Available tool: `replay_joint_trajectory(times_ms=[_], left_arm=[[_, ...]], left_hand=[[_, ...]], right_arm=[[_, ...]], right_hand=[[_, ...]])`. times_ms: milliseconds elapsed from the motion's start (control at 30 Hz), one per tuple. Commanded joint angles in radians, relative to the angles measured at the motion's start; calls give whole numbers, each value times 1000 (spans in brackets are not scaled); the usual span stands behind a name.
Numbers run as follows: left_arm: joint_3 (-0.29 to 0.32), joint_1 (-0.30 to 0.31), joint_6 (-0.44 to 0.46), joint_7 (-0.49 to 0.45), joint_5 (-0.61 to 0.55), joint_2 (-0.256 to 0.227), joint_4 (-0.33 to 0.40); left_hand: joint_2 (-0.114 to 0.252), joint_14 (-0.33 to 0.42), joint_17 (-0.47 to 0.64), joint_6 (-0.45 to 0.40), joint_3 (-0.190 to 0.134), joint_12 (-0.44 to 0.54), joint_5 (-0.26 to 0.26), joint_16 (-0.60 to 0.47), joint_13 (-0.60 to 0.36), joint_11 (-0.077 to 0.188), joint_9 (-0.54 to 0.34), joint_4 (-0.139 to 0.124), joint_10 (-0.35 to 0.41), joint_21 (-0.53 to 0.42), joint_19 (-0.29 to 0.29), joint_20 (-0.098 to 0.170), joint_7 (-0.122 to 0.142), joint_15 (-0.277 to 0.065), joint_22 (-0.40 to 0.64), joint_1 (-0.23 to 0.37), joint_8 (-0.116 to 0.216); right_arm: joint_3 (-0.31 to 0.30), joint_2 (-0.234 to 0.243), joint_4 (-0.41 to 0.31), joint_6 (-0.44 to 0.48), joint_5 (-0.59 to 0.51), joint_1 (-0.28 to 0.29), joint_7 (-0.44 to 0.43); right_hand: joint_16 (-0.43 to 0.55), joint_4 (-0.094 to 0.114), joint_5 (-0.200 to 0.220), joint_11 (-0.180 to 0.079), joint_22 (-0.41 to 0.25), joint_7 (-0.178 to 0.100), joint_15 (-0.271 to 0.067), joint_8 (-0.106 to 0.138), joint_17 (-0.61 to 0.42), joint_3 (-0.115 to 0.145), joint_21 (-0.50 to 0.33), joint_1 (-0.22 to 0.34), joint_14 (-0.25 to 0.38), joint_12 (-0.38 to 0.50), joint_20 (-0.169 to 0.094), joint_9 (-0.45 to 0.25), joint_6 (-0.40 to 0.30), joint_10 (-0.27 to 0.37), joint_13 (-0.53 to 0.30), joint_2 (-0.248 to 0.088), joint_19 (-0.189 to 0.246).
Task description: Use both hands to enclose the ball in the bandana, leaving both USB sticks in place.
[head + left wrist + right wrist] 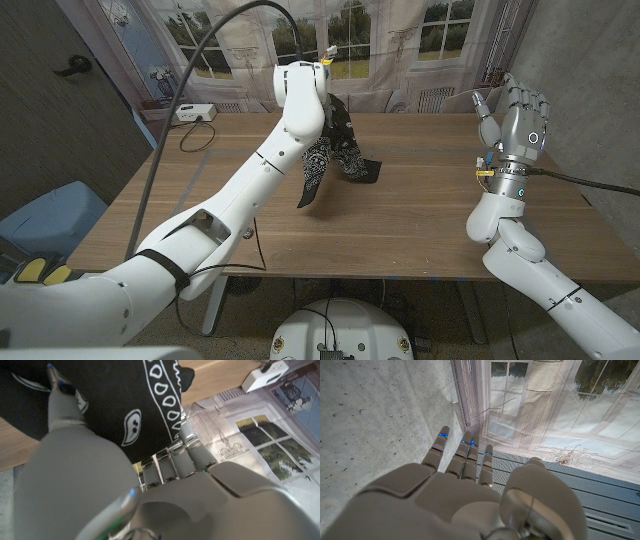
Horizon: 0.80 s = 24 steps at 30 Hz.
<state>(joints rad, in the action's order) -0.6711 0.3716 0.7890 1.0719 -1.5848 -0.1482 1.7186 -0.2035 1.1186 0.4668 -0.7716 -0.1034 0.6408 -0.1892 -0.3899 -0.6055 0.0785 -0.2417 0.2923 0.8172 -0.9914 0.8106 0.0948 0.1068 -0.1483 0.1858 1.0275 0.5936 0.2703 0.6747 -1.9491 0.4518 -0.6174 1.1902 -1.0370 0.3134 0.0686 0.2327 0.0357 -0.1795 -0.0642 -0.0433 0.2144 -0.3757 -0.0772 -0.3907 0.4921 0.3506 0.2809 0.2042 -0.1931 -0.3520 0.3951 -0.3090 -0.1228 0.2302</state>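
The left hand has its fingers clamped on the black bandana, lifted over the far middle of the table; the cloth hangs long-axis downward, its lower end touching or just above the wood. The right hand is raised at far right, fingers apart, empty, well apart from the cloth. The ball isn't visible, possibly inside the folds.

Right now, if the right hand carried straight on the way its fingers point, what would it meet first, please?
Probably nothing on the table: the raised, open right hand points its fingers up towards the grey concrete wall and the printed window backdrop; depth is unclear.
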Motion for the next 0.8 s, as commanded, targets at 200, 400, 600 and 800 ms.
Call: replay_joint_trajectory(times_ms=[200, 400, 600, 800], left_arm=[[-184, -210, 184, -130, 263, 38, -387], [-250, -253, 217, -313, 447, 63, -523], [-314, -274, 211, -516, 635, 89, -636], [-370, -267, 189, -723, 779, 94, -683]], left_hand=[[297, 71, 6, -140, -242, -3, -12, 7, -11, 72, -50, -128, 87, -11, -7, 35, -96, -87, 0, 270, 9], [296, 71, 7, -141, -246, -5, -14, 12, -15, 72, -51, -129, 85, -15, -12, 33, -97, -87, -1, 268, 7], [295, 69, 9, -145, -251, -7, -14, 18, -20, 76, -49, -130, 84, -19, -15, 29, -96, -86, -1, 265, 4], [291, 65, 10, -151, -256, -9, -12, 26, -24, 77, -47, -129, 88, -18, -35, 14, -90, -87, -2, 263, 2]], right_arm=[[9, 12, 14, -13, 0, -13, 7], [10, 11, 14, -9, 2, -13, 7], [11, 11, 14, -5, 1, -11, 5], [11, 11, 15, -3, 3, -10, 5]], right_hand=[[-3, -1, 7, 0, -2, 1, -33, 0, -1, -9, 4, -4, 19, -2, -1, -4, -14, 16, -4, 10, 13], [-4, 0, 9, -1, -2, 3, -33, 1, -1, -10, 6, -6, 18, -2, -3, -4, -16, 19, -5, 11, 14], [-4, 0, 12, 1, -2, 2, -34, 1, -1, -11, 8, -7, 19, -2, -3, -4, -17, 20, -6, 12, 16], [-5, -1, 14, 0, -2, 2, -34, 0, -1, -12, 10, -8, 20, -3, -3, -4, -17, 21, -6, 12, 17]])
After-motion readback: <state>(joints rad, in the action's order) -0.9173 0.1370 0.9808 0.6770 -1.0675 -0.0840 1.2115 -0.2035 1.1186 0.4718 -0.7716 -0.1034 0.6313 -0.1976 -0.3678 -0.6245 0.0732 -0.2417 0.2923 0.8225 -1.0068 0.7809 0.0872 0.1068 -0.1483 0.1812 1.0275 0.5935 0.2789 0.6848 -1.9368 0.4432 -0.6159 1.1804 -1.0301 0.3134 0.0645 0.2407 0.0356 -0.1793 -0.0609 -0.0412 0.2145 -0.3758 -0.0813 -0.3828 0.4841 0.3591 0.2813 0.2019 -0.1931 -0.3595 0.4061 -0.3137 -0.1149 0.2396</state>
